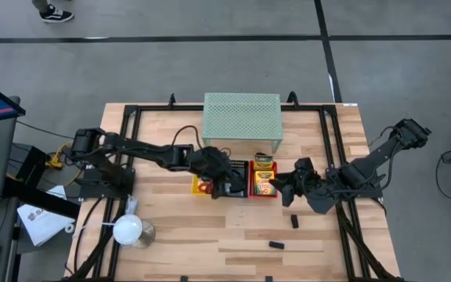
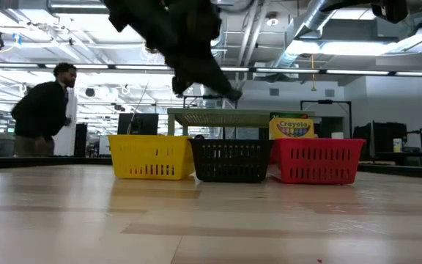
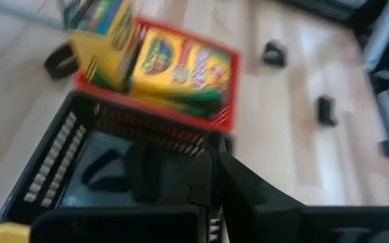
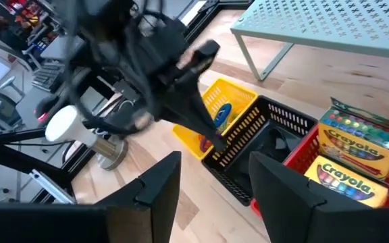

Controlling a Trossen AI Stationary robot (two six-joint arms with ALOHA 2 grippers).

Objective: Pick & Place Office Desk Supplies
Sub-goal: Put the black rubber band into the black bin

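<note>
The wooden surface carries a pale green mesh shelf at its far side, with three small baskets in a row just in front of it. The left arm reaches across so that the left pincer hangs over the black basket; its fingers are closed. To one side of that pincer sits the yellow basket, which holds coloured ring bands, a blue one among them. To the other side sits the red basket, holding crayon boxes, one standing upright and one lying flat. The right pincer is just beside the red basket, on the side away from the left pincer, and its fingers stand partly open with nothing between them. Two small black clips lie on the bare wood near the right pincer, one closer to it and the other a little farther toward the front edge. A white round-headed lamp-like object stands well apart from the left pincer, near the front left corner. A person stands in the room beyond the surface.
</note>
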